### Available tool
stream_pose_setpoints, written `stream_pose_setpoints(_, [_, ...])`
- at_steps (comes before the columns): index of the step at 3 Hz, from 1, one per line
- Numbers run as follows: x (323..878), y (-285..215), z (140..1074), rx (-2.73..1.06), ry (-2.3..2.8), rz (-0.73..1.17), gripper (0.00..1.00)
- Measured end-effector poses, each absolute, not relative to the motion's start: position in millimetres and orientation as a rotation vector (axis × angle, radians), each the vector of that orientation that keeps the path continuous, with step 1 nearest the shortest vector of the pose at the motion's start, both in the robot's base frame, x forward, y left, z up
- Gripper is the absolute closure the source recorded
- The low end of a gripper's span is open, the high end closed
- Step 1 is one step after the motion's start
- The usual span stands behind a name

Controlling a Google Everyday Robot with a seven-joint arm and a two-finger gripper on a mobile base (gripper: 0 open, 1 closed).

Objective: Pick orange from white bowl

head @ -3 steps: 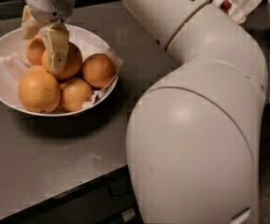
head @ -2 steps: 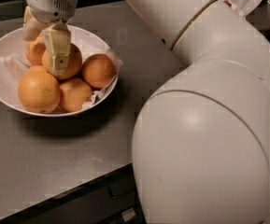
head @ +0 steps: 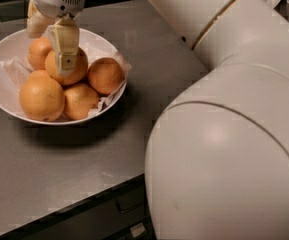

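The white bowl (head: 4,46), wide and paper-lined, sits at the left of the grey counter and holds several oranges. My gripper (head: 50,54) reaches down into it from above. One finger (head: 65,49) lies across the front of the orange (head: 79,66) on top of the pile, and the other finger (head: 34,24) is behind it to the left. The fingers are open over this orange. It still touches the oranges under it. A large orange (head: 41,98) lies at the front left of the bowl.
My bulky white arm (head: 224,134) fills the right half of the view and hides the counter there. The counter's front edge (head: 84,196) runs diagonally at the bottom, with a drawer front below. Tiled wall lies behind the bowl.
The gripper stays open over the same orange in the bowl. My arm's elbow has shifted slightly right and down in the view.
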State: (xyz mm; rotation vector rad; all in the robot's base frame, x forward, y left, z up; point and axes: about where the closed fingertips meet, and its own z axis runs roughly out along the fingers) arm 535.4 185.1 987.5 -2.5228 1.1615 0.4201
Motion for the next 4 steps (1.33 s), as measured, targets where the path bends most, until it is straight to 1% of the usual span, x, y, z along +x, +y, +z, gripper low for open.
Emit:
stream_pose_setpoints(1, [562, 198, 984, -2.471, 1.132, 0.378, 0.22])
stream_pose_setpoints(3, [560, 200, 984, -2.45, 1.148, 0.383, 0.24])
stream_pose_setpoints(4, [547, 197, 984, -2.439, 1.189, 0.402, 0.24])
